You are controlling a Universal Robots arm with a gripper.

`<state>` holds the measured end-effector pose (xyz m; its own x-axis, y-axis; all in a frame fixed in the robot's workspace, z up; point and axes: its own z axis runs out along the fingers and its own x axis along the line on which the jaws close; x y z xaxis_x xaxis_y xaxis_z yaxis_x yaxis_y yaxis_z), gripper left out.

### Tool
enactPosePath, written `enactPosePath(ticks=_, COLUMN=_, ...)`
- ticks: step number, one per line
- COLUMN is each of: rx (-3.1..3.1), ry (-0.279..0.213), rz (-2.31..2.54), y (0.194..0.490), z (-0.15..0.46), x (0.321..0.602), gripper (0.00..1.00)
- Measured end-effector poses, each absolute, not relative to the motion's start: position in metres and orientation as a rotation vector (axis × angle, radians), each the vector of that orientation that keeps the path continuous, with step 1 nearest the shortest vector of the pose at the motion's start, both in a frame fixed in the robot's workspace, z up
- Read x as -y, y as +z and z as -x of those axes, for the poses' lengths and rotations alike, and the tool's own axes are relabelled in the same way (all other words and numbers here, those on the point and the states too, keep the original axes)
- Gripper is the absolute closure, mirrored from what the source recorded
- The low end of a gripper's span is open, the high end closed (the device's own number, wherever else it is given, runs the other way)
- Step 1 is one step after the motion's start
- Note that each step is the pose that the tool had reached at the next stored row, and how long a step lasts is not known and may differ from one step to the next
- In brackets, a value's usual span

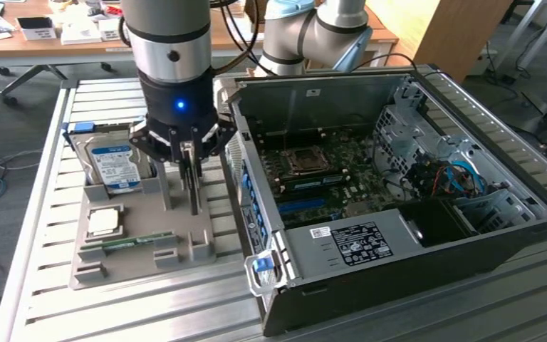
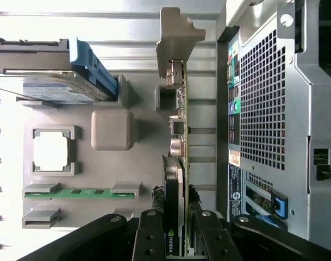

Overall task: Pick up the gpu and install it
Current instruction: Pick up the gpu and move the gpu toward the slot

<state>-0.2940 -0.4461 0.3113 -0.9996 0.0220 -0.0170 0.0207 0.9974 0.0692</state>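
Note:
The gpu (image 1: pixel 194 184) stands on edge over the grey parts tray (image 1: pixel 145 265), a thin dark card just beside the open computer case (image 1: pixel 501 214). In the wrist view the gpu (image 2: pixel 180 136) shows edge-on, with its green board, black cooler and the silver bracket at the far end. My gripper (image 1: pixel 190 158) reaches straight down over it. Its black fingers (image 2: pixel 150 236) press against both faces of the card, so the gripper (image 2: pixel 176 231) is shut on it. I cannot tell whether the card's lower edge still rests in the tray.
On the tray are a silver hard drive with a blue-white label (image 1: pixel 114 167), a square processor (image 1: pixel 102 221) and a narrow green memory stick (image 1: pixel 126 242). The case's motherboard (image 1: pixel 321 178) lies exposed. A second arm (image 1: pixel 312 35) stands behind the case.

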Motion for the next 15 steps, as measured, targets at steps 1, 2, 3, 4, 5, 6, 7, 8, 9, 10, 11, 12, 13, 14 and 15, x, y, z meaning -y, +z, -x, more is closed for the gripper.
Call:
enactPosePath(ticks=1, rx=-3.122, ry=0.108, rz=-0.033, y=0.314, z=0.294, x=0.446, gripper=0.73)
enactPosePath(ticks=2, rx=-3.122, ry=0.108, rz=-0.033, y=0.316, z=0.294, x=0.446, gripper=0.73)
enactPosePath(ticks=3, rx=-3.122, ry=0.108, rz=-0.033, y=0.318, z=0.294, x=0.446, gripper=0.73)
enactPosePath(ticks=4, rx=-3.122, ry=0.108, rz=-0.034, y=0.320, z=0.294, x=0.446, gripper=0.73)
enactPosePath(ticks=5, rx=-3.122, ry=0.108, rz=-0.033, y=0.322, z=0.294, x=0.446, gripper=0.73)
enactPosePath(ticks=6, rx=-3.122, ry=0.109, rz=-0.033, y=0.324, z=0.294, x=0.446, gripper=0.73)
enactPosePath(ticks=7, rx=-3.122, ry=0.109, rz=-0.033, y=0.326, z=0.294, x=0.446, gripper=0.73)
enactPosePath(ticks=8, rx=-3.122, ry=0.109, rz=-0.033, y=0.328, z=0.294, x=0.446, gripper=0.73)
enactPosePath(ticks=9, rx=-3.122, ry=0.109, rz=-0.033, y=0.330, z=0.294, x=0.446, gripper=0.73)
enactPosePath(ticks=10, rx=-3.122, ry=0.109, rz=-0.033, y=0.332, z=0.294, x=0.446, gripper=0.73)
enactPosePath(ticks=11, rx=-3.122, ry=0.109, rz=-0.033, y=0.334, z=0.294, x=0.446, gripper=0.73)
enactPosePath(ticks=12, rx=-3.122, ry=0.110, rz=-0.033, y=0.336, z=0.294, x=0.446, gripper=0.73)
enactPosePath(ticks=13, rx=-3.122, ry=0.110, rz=-0.033, y=0.339, z=0.294, x=0.446, gripper=0.73)
enactPosePath(ticks=14, rx=-3.122, ry=0.110, rz=-0.033, y=0.342, z=0.294, x=0.446, gripper=0.73)
enactPosePath(ticks=15, rx=-3.122, ry=0.111, rz=-0.033, y=0.344, z=0.294, x=0.446, gripper=0.73)
